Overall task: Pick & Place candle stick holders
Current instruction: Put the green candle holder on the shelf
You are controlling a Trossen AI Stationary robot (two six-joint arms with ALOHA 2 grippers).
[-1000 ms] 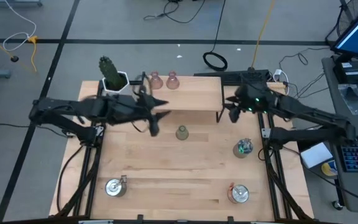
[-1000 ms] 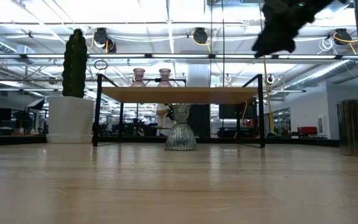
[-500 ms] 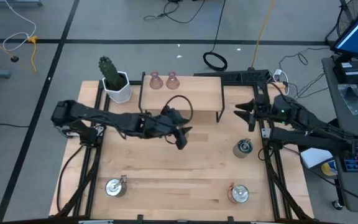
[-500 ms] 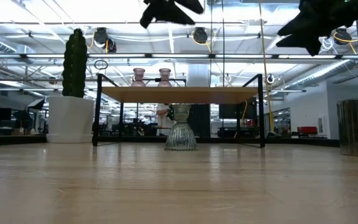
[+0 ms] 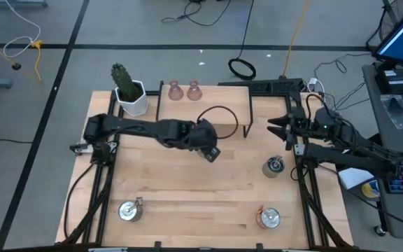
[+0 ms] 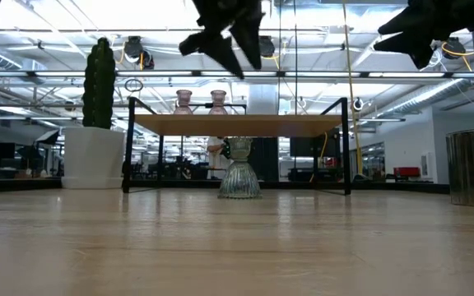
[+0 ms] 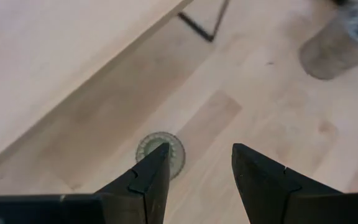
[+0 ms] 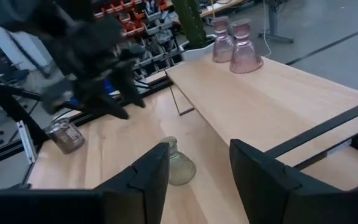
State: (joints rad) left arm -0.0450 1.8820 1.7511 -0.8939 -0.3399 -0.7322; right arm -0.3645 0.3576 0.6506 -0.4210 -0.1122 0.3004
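Our left arm stretches from the frame's left toward its centre, its end effector (image 5: 212,150) hanging high, fingers (image 7: 146,180) parted with nothing between them. Our right arm sits folded at the right edge, its end effector (image 5: 277,128) likewise parted and empty.

From my seat I see two matte black arms built of slim jointed links, the left arm (image 5: 138,130) carrying a thin black cable that loops up over its wrist, the right arm (image 5: 348,140) showing a small green light on its wrist housing. Each ends in a gripper, left gripper (image 7: 194,180) and right gripper (image 8: 194,180), with two flat, dark, wedge-shaped fingers (image 7: 151,180) with stepped inner edges.
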